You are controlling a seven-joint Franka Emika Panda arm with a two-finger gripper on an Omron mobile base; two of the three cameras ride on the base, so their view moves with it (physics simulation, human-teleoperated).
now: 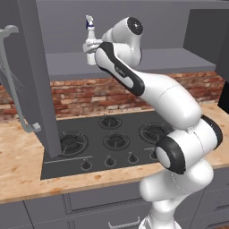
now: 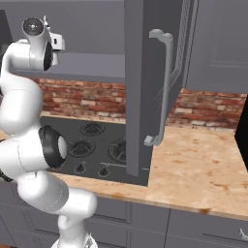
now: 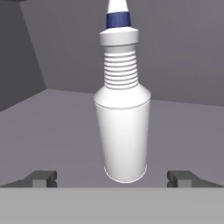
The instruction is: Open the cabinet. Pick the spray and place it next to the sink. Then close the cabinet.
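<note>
Spray [image 3: 123, 131] upright between wide end effector [image 3: 112, 177] tips, seemingly untouched.

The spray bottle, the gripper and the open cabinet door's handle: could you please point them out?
spray bottle [image 3: 123, 131], hand view, white body.
gripper [image 3: 112, 177], hand view, midway between fingertips.
cabinet door handle [image 2: 164, 87], right base view, bar's middle.

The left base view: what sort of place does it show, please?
Most likely a home kitchen, computer-rendered. A black gas stove is set into a beige counter, a red brick wall runs behind it, and the cabinet above stands open with the spray on its shelf.
</note>
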